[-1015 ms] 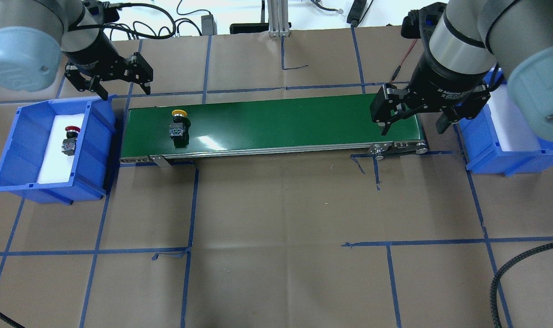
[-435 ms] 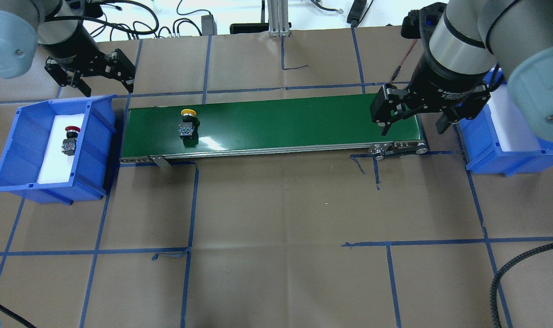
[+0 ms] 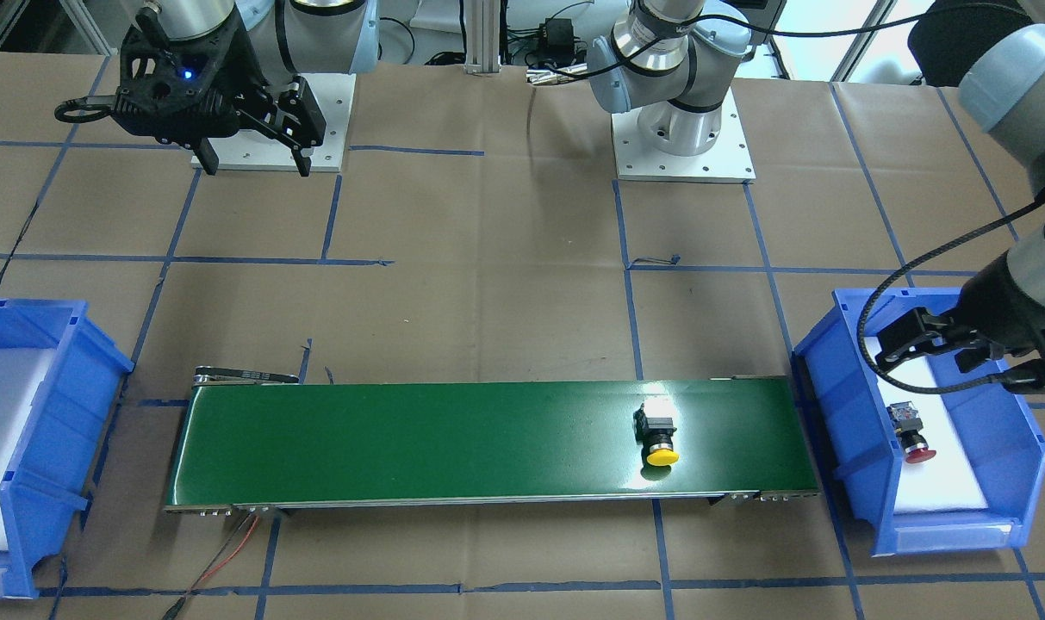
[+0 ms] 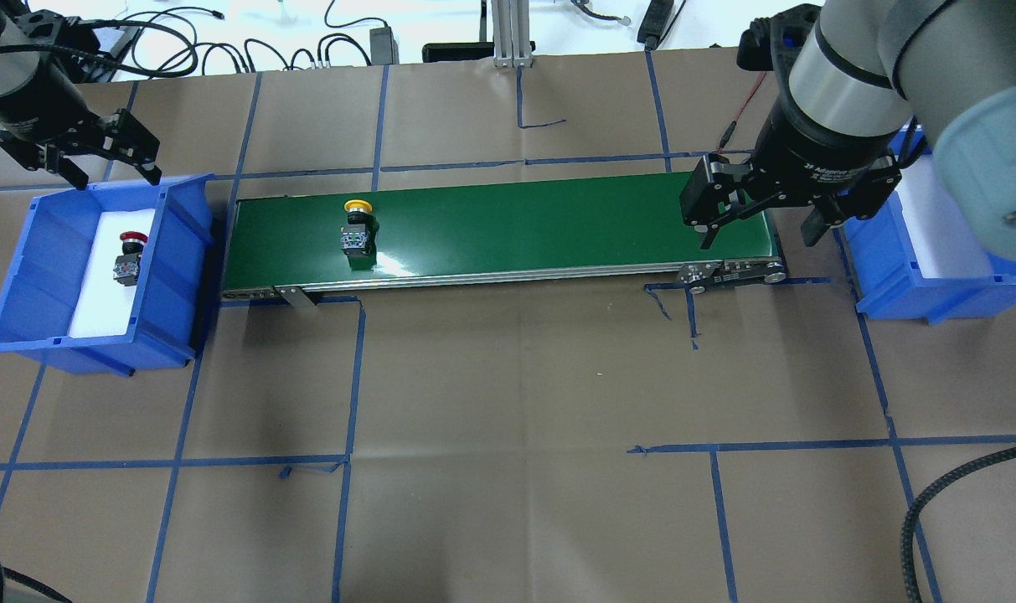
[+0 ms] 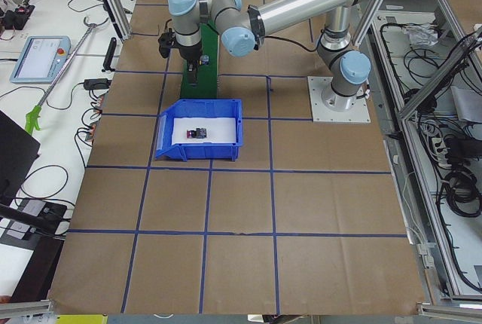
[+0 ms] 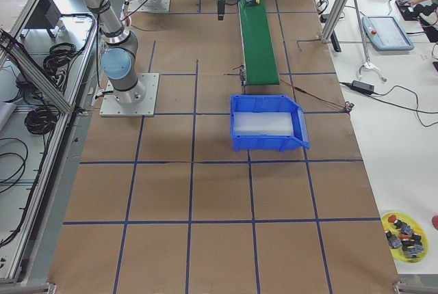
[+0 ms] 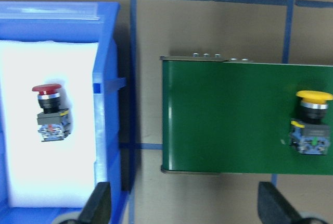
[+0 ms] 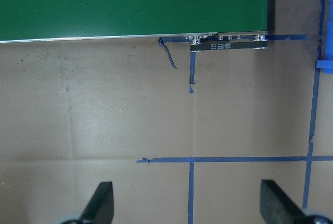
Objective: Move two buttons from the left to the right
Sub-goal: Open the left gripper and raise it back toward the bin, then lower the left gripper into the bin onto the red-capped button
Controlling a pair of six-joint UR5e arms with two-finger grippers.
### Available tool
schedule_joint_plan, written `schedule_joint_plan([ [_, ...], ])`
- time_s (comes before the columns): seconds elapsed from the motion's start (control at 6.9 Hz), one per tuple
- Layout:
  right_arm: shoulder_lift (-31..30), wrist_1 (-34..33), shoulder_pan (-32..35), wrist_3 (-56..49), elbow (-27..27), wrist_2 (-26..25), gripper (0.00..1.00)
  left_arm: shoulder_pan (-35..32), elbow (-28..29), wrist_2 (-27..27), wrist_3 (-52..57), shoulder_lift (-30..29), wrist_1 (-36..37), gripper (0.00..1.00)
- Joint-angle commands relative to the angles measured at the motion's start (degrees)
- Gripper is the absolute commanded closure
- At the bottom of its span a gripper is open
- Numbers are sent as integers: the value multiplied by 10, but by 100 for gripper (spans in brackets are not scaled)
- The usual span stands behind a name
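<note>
Yellow button [image 4: 356,226] on green belt [image 4: 516,222], left part: belt probably carries it rightward. Red button [image 4: 128,258] in left bin [image 4: 22,276], not yet taken. Left claw [image 4: 116,177] open, empty, above bin's far rim. Right claw [image 4: 759,239] open, empty, above table beside belt's right end, likely placed for pickup.

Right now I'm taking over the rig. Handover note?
Left gripper: open, empty, over the left bin's far rim.
Right gripper: open, empty, above the table beside the belt's right end.
Yellow button: on the belt, near its left end.
Red button: in the left bin.
Done: yellow is out on the belt.
Left: get yellow into the right bin, then move red the whole way.
</note>
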Motion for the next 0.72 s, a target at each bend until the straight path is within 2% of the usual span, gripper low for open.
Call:
schedule_joint_plan([
  [0.0, 0, 0, 0, 0, 0, 0, 0, 52, 1, -1, 64, -14, 26, 0],
  [0.29, 0, 0, 0, 0, 0, 0, 0, 74, -1, -5, 80, -35, 45, 1],
  [0.58, 0, 0, 0, 0, 0, 0, 0, 74, -27, -5, 82, -47, 95, 1],
])
